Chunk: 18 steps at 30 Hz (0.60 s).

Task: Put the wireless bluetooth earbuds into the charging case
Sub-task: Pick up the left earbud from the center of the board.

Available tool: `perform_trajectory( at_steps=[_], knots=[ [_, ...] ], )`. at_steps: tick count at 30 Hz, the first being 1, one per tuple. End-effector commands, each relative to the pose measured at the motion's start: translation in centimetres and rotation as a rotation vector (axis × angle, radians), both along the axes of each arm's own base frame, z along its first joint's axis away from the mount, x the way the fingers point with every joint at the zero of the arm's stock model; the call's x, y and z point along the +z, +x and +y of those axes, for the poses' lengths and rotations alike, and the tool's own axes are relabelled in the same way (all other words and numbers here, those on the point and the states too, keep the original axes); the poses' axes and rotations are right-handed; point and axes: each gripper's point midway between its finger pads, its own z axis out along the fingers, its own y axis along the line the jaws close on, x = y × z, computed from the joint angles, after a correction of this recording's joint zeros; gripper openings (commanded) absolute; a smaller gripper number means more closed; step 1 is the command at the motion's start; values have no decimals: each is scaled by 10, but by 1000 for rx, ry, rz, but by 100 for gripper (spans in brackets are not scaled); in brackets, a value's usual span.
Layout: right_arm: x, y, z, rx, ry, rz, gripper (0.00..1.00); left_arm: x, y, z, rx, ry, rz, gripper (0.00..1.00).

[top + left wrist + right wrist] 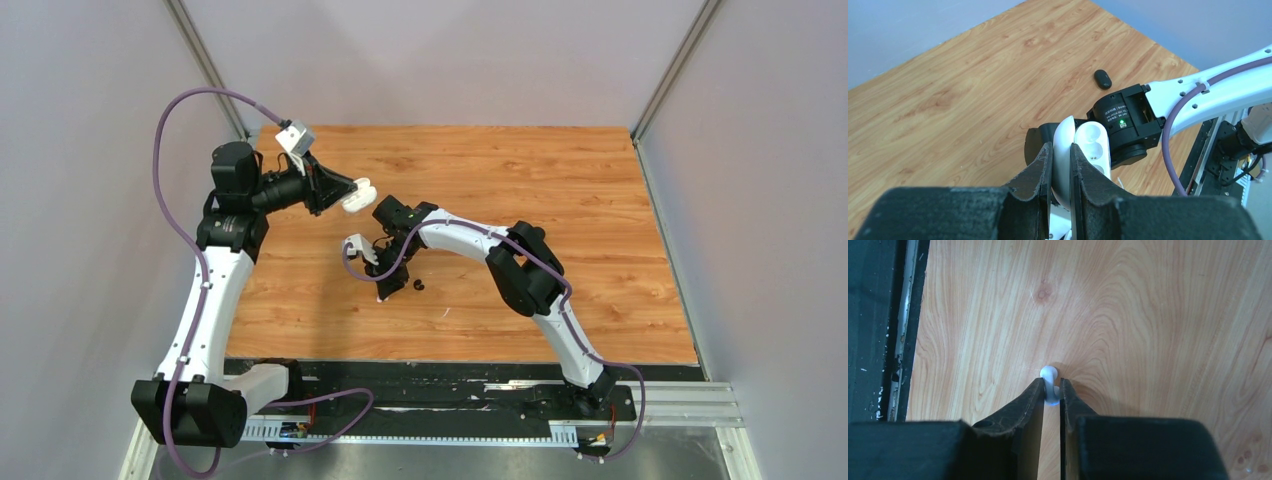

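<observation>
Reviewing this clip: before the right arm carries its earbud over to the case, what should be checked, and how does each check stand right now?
1. Left gripper hold on the white charging case: ok, its fingers clamp the lid.
2. Case open: ok, two wells show and both look empty.
3. Right gripper on the white earbud: ok, its fingers press the earbud from both sides.
4. Earbud off the table: cannot tell; it seems to sit on the wood.
5. Earbud turned to suit a well: cannot tell, as most of it is hidden between the fingers.
</observation>
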Motion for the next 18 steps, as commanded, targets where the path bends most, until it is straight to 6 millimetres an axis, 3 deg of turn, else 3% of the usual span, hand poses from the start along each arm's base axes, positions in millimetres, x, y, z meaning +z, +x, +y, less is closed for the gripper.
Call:
perform_trajectory(
  at_steps=[1,8,12,14,18],
  knots=[
    [21,6,14,17,73,-38,15,12,-4,-1,-9,-11,-50,0],
    [14,3,12,26,58,-40,15,11,-3,0,-9,-10,-48,0],
    [21,1,10,54,72,-53,0,12,-2,0,-8,-8,-51,0],
    [37,2,7,64,95,-74,0,12,-1,0,-5,-1,-53,0],
    [100,16,-11,29,207,-125,0,13,8,3,4,23,-60,0]
  ],
)
